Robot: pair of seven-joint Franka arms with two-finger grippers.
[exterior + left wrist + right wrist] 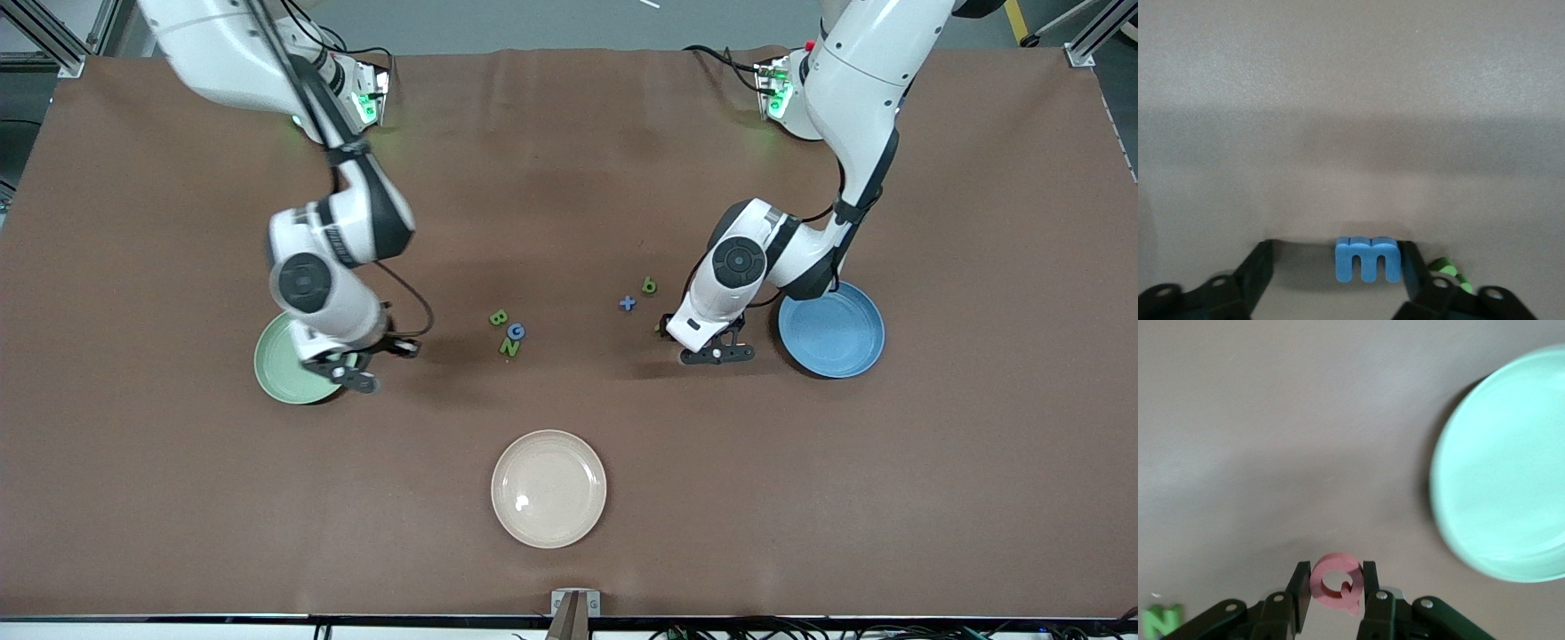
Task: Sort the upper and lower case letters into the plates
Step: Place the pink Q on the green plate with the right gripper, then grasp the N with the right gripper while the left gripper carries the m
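Beside the pale green plate [1501, 470], the right tool [1336, 590] pinched a pink letter [1333, 581]; the left tool [1335, 267] stood part-open around a blue m [1368, 257].

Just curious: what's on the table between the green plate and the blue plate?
In the front view, letters lie between green plate and blue plate: B, G, N, x, b.

We see our right gripper [1336, 590] pinched shut, wrist angled down; our left gripper [1338, 267] hangs low, fingers [1257, 270] spread apart.
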